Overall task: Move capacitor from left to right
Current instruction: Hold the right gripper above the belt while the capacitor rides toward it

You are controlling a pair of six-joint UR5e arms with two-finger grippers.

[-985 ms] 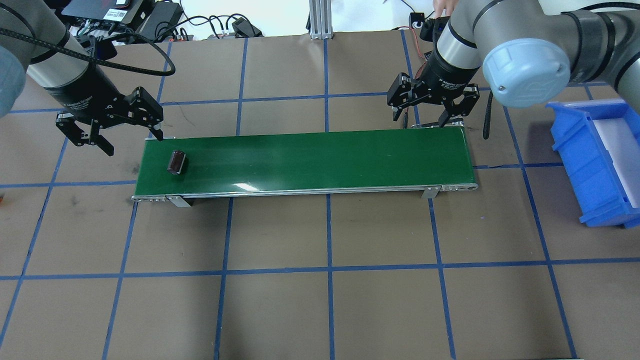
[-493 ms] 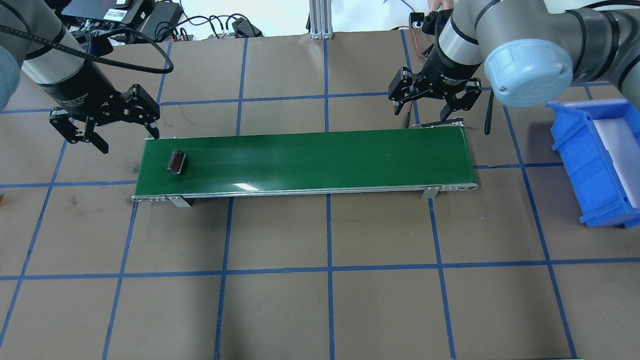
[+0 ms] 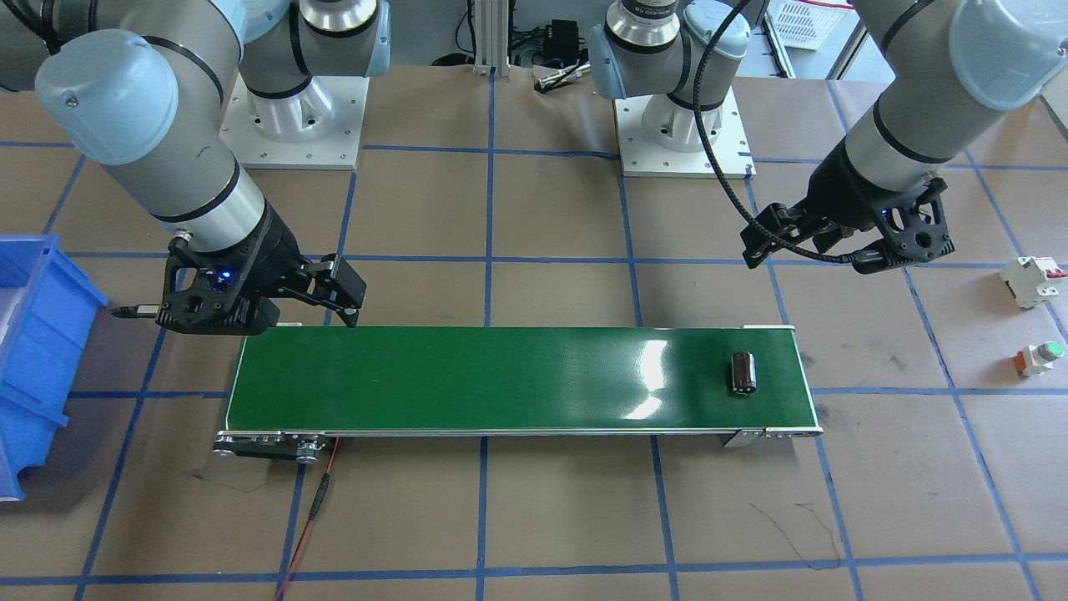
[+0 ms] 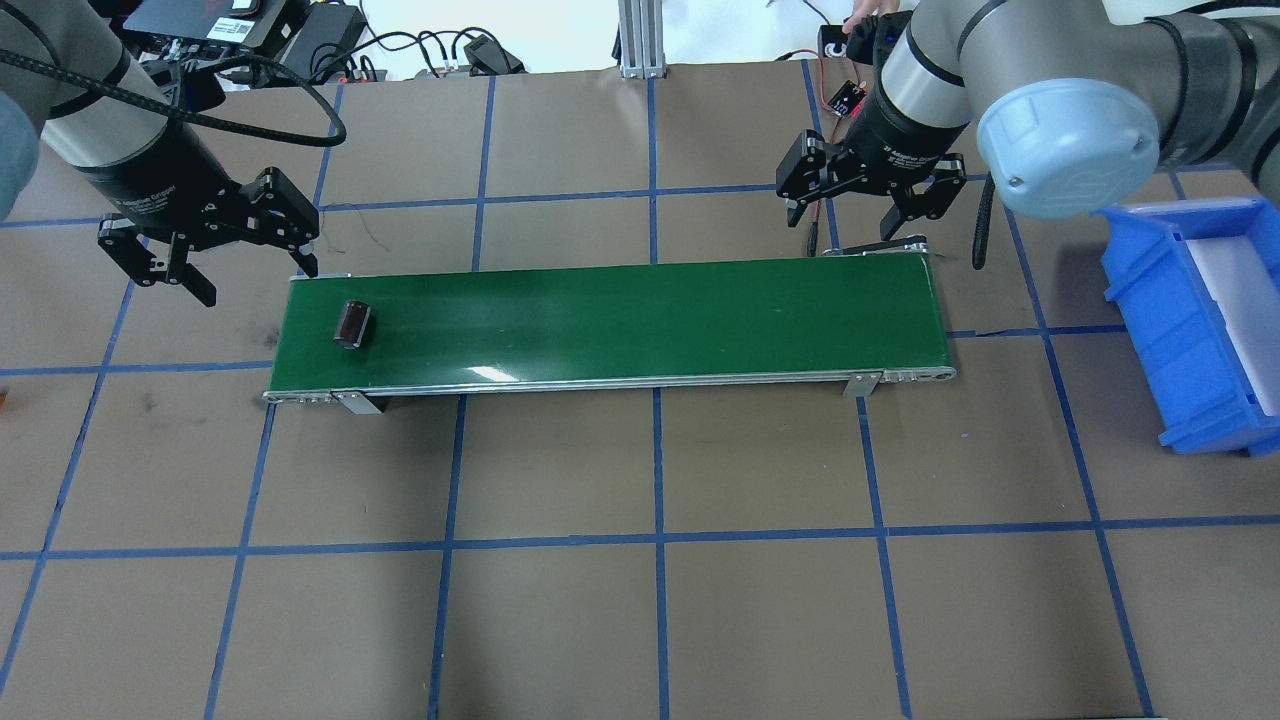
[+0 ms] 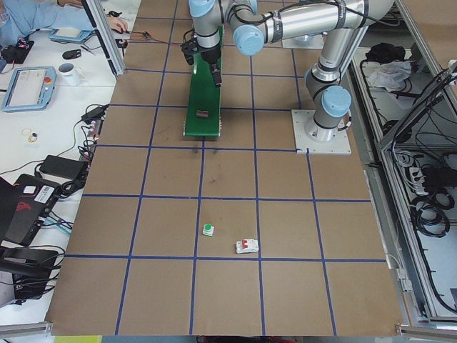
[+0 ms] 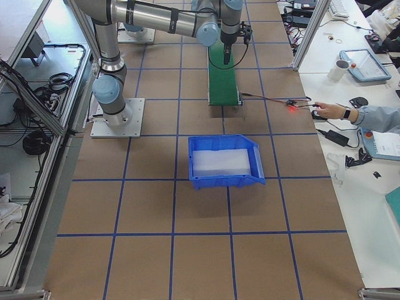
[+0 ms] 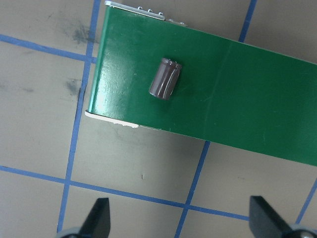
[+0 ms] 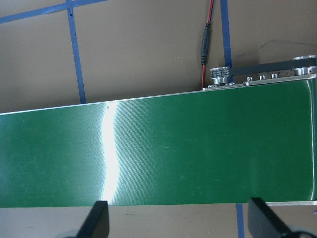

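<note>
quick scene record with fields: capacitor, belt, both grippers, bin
capacitor: lying on its side on the belt's left end, not held
conveyor belt: green, running left to right across the table
left gripper: open, empty, raised near the belt's left end
right gripper: open, empty, raised near the belt's right end
blue bin: on the table past the belt's right end

Green conveyor belt (image 4: 640,320) across table (image 4: 640,600) middle. Blue bin (image 4: 1160,320) at right edge. Green-capped button (image 3: 1041,356) and white block with red tab (image 3: 1033,281) near left edge, side by side.
</note>
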